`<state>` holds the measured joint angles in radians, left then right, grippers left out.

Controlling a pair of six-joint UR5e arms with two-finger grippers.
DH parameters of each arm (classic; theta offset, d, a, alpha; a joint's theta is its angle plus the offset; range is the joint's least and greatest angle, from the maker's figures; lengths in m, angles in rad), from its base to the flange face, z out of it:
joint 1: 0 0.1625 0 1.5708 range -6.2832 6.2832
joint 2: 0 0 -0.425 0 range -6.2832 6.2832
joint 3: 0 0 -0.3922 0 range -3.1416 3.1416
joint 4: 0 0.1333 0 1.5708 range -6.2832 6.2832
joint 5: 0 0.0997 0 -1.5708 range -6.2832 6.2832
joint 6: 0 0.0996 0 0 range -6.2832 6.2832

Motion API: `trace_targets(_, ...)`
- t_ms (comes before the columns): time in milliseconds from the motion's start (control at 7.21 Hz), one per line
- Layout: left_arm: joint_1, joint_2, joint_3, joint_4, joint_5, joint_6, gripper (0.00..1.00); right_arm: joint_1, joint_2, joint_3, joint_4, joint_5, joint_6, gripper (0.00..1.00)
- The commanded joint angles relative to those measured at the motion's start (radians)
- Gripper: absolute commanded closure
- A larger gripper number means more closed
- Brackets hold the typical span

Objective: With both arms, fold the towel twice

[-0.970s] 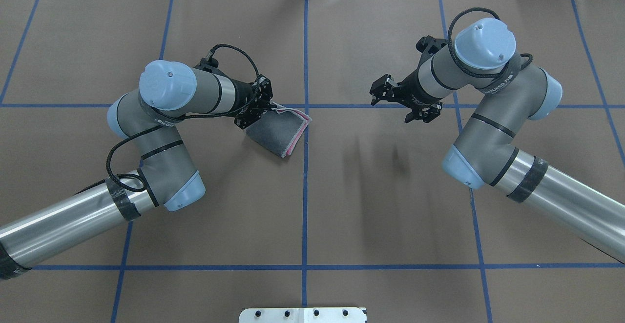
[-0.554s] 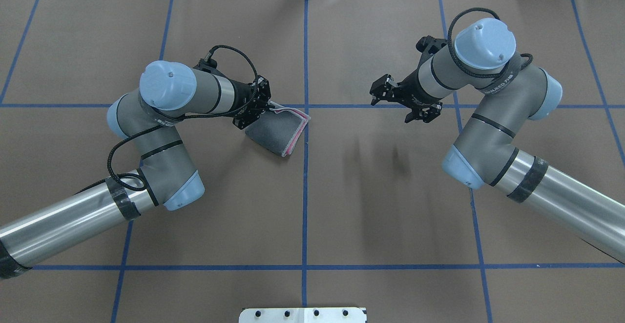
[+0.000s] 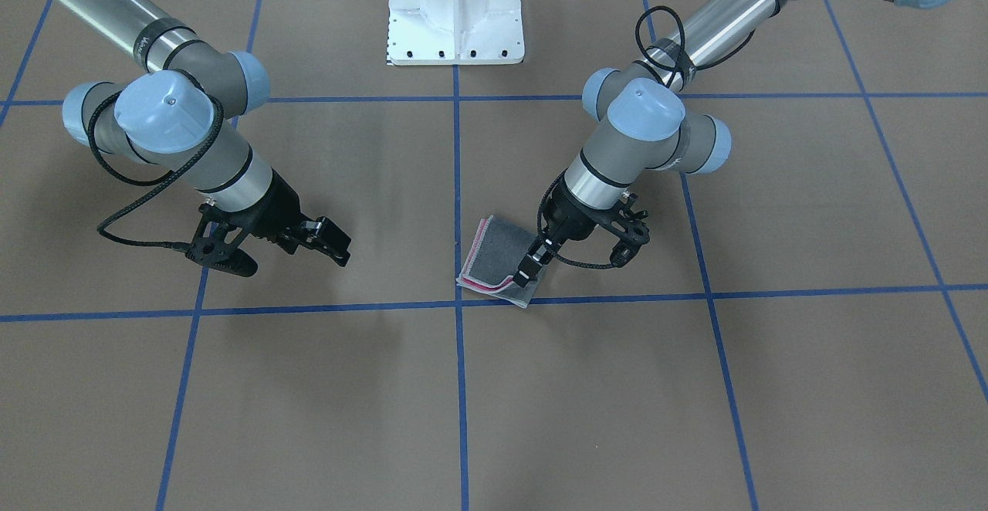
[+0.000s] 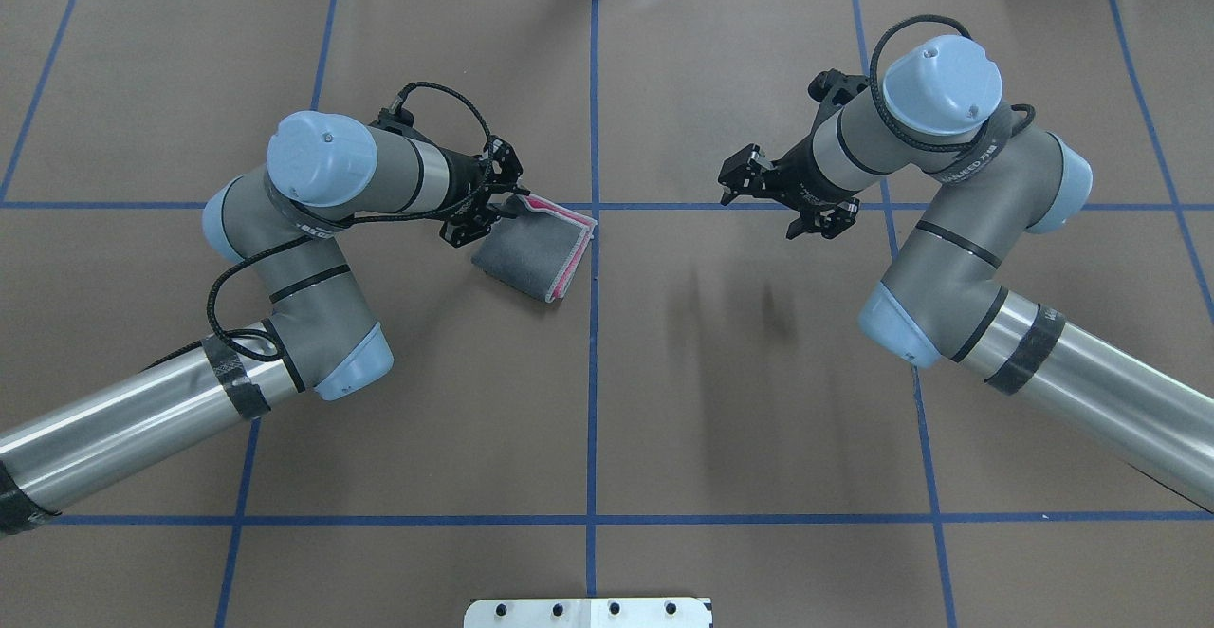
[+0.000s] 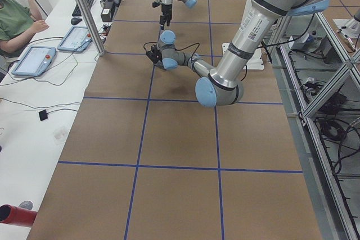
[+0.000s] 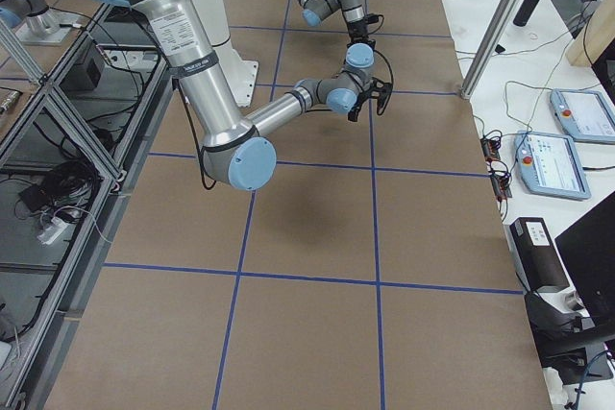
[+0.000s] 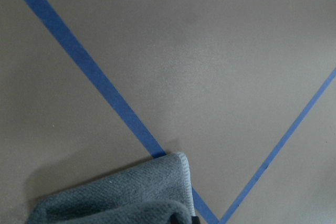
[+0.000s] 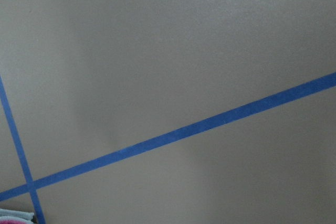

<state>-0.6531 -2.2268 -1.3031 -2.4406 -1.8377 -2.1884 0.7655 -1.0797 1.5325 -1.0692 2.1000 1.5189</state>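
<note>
The towel lies folded on the brown table just left of the centre tape line, dark grey face up, with pink and pale edges showing along its right side. My left gripper sits at the towel's far left corner and is opening to let go of that corner. The left wrist view shows a grey fold of the towel at the bottom edge. My right gripper hovers open over bare table well to the right, holding nothing. A sliver of the towel shows in the right wrist view's corner.
Blue tape lines grid the brown table. The white pedestal base stands at the robot's side of the table. A person sits by tablets on a side bench beyond the far edge.
My left gripper has drawn back slightly to the left and away, and the towel has shifted a little with it. The right arm has not moved.
</note>
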Motion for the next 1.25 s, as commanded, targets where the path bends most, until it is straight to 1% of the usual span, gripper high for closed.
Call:
trace_targets(0,-0.019,-0.002,0.001,0.000,-0.001,0.002,0.00,0.000,0.003,0.002,0.000,0.000,0.004,0.00)
trace_targets(554,-0.004,-0.013,-0.011,-0.002,-0.002,-0.039,0.00,0.002,0.006,0.003,0.000,0.000,0.001,0.00)
trace_targets(1109,0.036,0.006,0.008,-0.002,-0.002,-0.030,0.00,0.014,0.014,0.003,0.000,0.003,0.001,0.00)
